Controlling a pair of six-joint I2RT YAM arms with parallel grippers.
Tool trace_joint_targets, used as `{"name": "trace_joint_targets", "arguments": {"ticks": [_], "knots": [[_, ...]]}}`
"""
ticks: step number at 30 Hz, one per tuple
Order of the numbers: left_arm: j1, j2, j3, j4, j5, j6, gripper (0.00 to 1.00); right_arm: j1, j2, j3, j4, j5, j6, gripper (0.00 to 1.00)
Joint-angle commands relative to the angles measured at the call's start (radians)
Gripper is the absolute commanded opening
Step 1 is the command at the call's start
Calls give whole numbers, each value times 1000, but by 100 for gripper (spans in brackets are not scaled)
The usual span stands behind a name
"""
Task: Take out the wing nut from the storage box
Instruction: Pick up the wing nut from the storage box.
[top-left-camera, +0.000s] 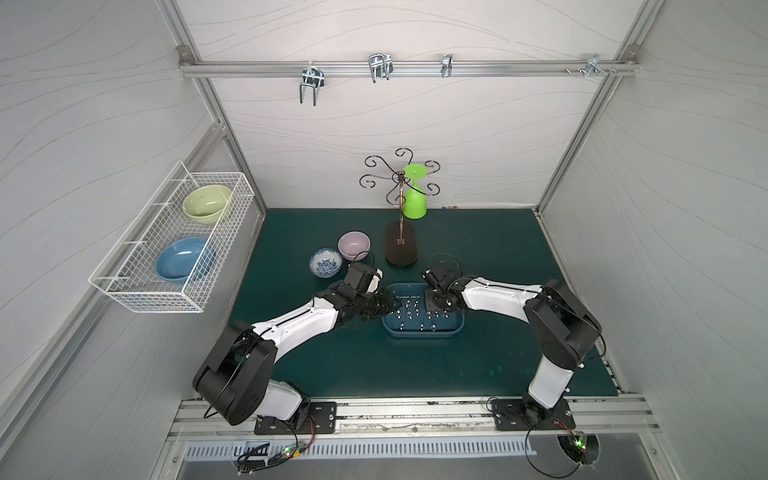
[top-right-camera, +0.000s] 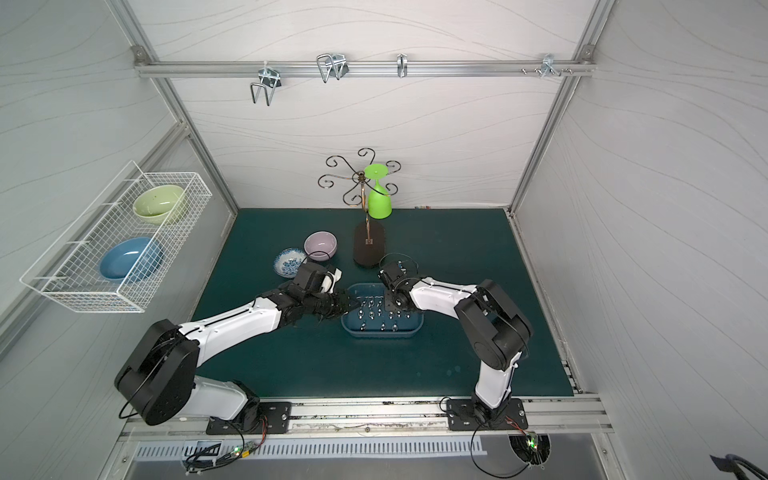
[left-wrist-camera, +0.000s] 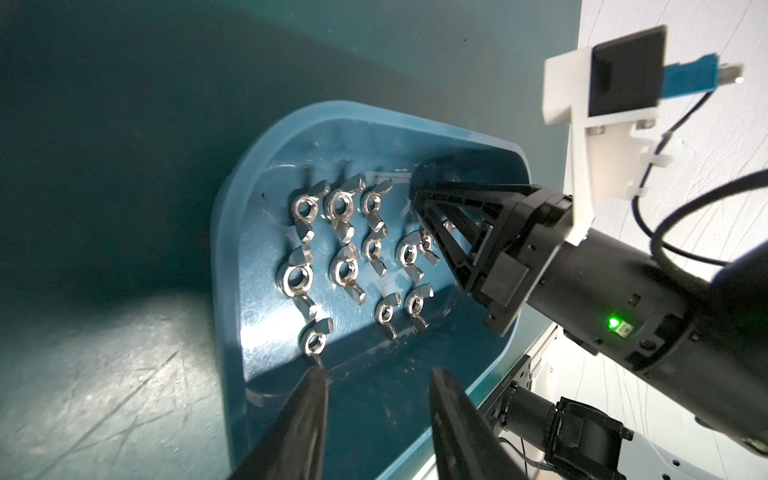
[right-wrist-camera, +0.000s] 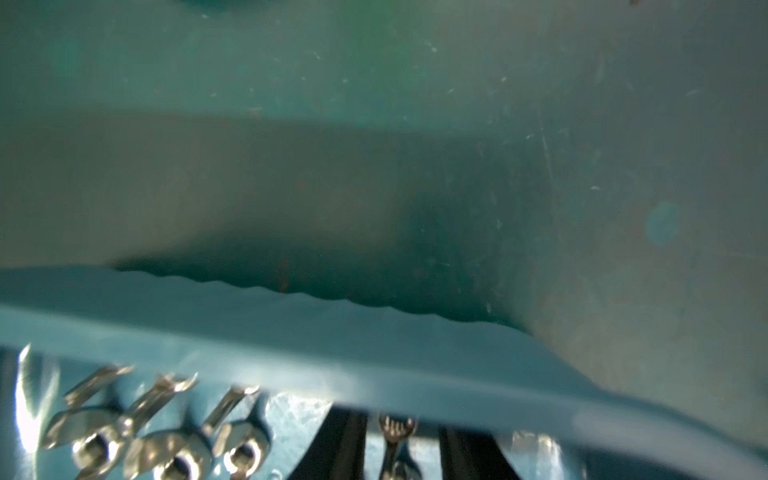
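Sitting near the middle of the dark green table mat (top-left-camera: 498, 257), the shallow dark-blue plastic storage box (top-left-camera: 424, 335) holds many small silver metal wing nuts (left-wrist-camera: 345, 270) scattered over its floor. The left gripper (left-wrist-camera: 376, 376) hangs at the box's left end, its two black fingers spread apart with nothing between them. The right gripper (left-wrist-camera: 417, 193) reaches down into the box from the right, its tips low among the nuts. The right wrist view shows one wing nut (right-wrist-camera: 395, 432) standing between its fingers, but I cannot tell whether they pinch it or only bracket it. Beyond the box, to the far left, a lavender ceramic bowl (top-left-camera: 354, 245) stands just beside a blue-and-white patterned bowl (top-left-camera: 325, 262). Farther back, a lime-green plastic goblet (top-left-camera: 414, 199) hangs upside down on a curled wire stand (top-left-camera: 401, 249) with a black oval base.
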Motion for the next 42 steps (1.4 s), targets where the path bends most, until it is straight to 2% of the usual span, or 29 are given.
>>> {"name": "trace_joint_targets", "arguments": {"ticks": [1,8,20,36,42], "knots": [[3,10,31,32,11,16,44,-9,37,25,-1,-2,20,30],[4,14,33,35,12,14,44,-10,50,32,-6,8,27,14],[3,17,31,35,12,8,44,3,30,16,11,36,20,0],[2,14,60,27,14,-8,44,45,-117,13,-6,78,-7,0],[-44,78,145,23,28,-4,43,29,-212,-23,-26,102,-12,0]]}}
